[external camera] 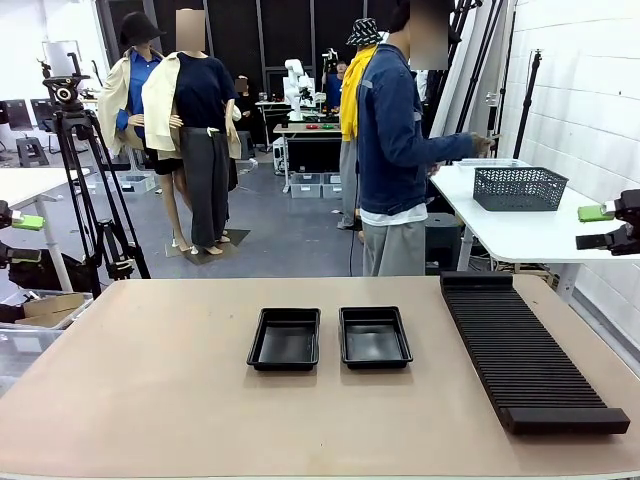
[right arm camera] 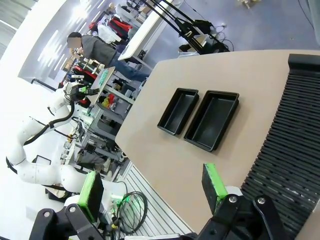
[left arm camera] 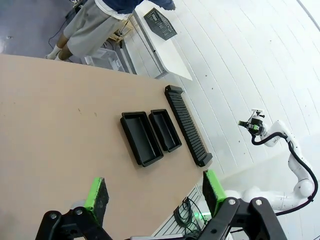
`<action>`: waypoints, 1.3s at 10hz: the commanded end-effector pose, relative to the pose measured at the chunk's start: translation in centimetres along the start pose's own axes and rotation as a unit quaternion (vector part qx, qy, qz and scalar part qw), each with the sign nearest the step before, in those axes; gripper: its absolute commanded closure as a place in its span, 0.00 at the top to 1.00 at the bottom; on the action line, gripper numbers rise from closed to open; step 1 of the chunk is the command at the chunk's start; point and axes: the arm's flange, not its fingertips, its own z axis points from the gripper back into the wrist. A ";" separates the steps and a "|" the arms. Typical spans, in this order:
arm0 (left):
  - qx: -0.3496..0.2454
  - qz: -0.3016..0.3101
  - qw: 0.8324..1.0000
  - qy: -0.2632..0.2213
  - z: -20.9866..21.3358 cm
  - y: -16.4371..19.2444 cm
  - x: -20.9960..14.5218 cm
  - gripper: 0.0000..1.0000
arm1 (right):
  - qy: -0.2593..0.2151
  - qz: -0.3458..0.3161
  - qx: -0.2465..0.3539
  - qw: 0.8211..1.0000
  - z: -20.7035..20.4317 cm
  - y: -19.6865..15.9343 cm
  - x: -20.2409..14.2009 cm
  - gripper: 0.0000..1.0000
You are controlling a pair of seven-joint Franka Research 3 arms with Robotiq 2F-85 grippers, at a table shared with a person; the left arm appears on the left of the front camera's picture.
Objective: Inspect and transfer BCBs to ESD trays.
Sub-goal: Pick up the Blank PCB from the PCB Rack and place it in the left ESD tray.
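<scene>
Across the middle of the table [external camera: 150, 390], 2 ESD trays [external camera: 285, 340] are lying side by side, just apart, with their long sides parallel and their glossy insides bare. That pairing is probably giving each arm 1 tray within easy reach. To their right, the long black ribbed rack [external camera: 525, 355] is running from the far edge toward the near edge, leaving open tabletop in front of the trays. No BCBs are resting in either tray, so the transfer looks not yet begun. At the far side, the person [external camera: 395, 130] is standing turned toward a white side table [external camera: 500, 235], with an arm reaching out near the dark mesh basket [external camera: 518, 188]. What that hand is touching is too small to tell, though it may be where the boards are coming from. The left gripper [left arm camera: 156, 196] is hanging high at the table's left side, its green-padded fingers spread wide with nothing between them. The right gripper [right arm camera: 152, 192] is hanging high at the right side, looking down past the rack, its jaws equally wide and bare. Both are being held up and back, likely to leave the work area free for the person and to keep both trays in the wrist cameras' sight.
</scene>
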 end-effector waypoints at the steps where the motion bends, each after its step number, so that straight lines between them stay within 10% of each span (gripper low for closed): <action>1: 0.000 0.000 1.000 0.001 0.1 -0.1 -0.2 1.00 | -0.001 -0.001 0.005 1.000 0.0 0.0 -0.1 1.00; 13: 0.000 0.000 1.000 0.001 0.1 -0.1 -0.2 1.00 | -0.001 -0.001 0.005 1.000 0.0 0.0 -0.1 1.00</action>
